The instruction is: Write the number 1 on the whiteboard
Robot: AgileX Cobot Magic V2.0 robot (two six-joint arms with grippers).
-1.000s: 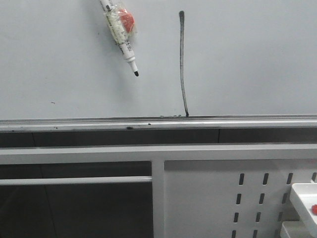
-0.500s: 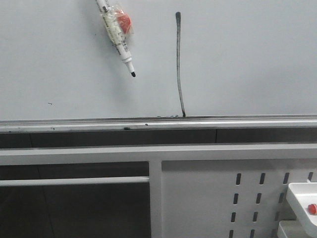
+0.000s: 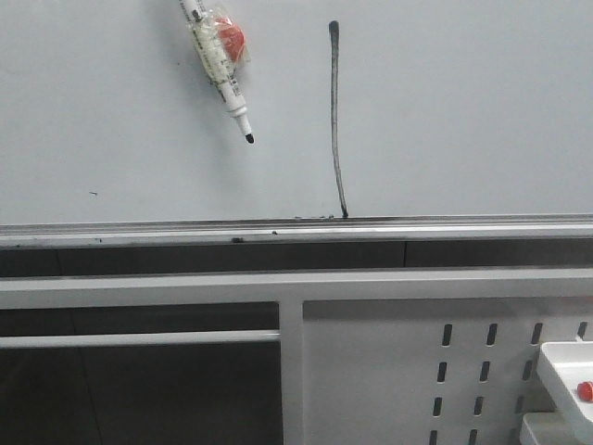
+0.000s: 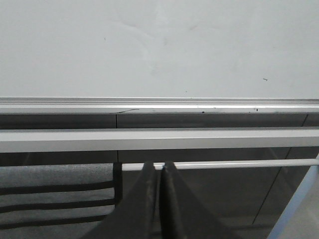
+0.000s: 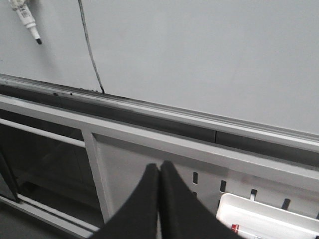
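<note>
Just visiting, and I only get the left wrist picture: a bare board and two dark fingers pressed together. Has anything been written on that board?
Observer: Yes. The front view shows the number 1, a long black stroke on the whiteboard, running down to its lower edge.
Operator: What drew it?
Observer: Likely the marker left of the stroke, tip down.
Operator: Who holds it?
Observer: Not the right gripper: it is shut and empty.

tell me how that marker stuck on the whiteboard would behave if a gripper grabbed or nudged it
The marker looks like a stiff, light plastic barrel, so probably easy to lift. Its round body may roll once off the whiteboard. The clear wrap around its middle looks glossy, so it might slip. Its tip is uncapped and could smear.
</note>
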